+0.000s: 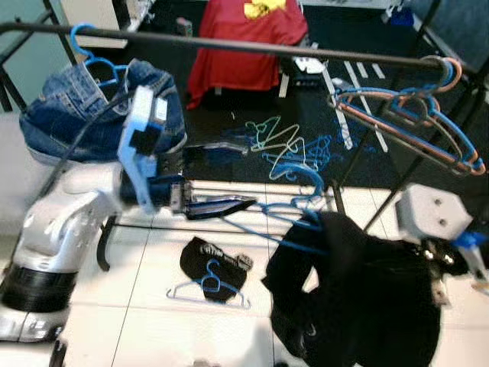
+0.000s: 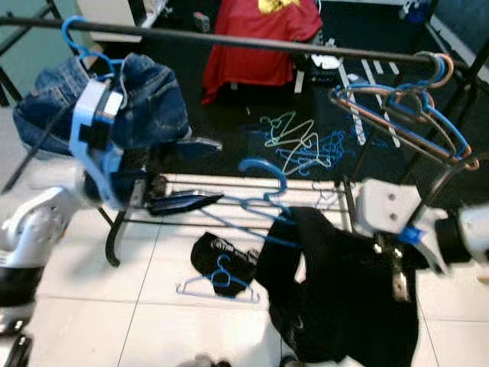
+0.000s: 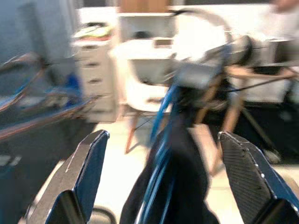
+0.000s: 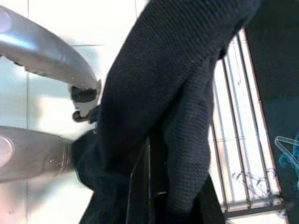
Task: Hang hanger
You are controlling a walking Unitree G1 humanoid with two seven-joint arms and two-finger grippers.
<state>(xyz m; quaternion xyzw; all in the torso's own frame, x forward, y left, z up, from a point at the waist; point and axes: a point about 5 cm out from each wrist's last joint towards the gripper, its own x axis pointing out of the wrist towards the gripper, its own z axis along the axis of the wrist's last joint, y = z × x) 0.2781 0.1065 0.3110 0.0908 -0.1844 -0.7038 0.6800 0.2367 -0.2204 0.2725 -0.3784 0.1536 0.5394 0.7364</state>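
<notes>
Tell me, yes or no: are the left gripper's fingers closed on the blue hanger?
No. In the left wrist view the left gripper has its fingers spread wide, with the blue hanger and its black garment between them, untouched.

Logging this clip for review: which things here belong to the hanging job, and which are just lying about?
Job:
- blue hanger carrying a black garment
- rack rail
- left claw, open by the hanger
- right claw, shut on the garment

Lying about:
- jeans on the rail
- red garment
- loose hangers on the floor
- dark item on the tiles

White tiled floor (image 1: 114, 321) (glossy) meets dark carpet (image 1: 221, 122).
</notes>
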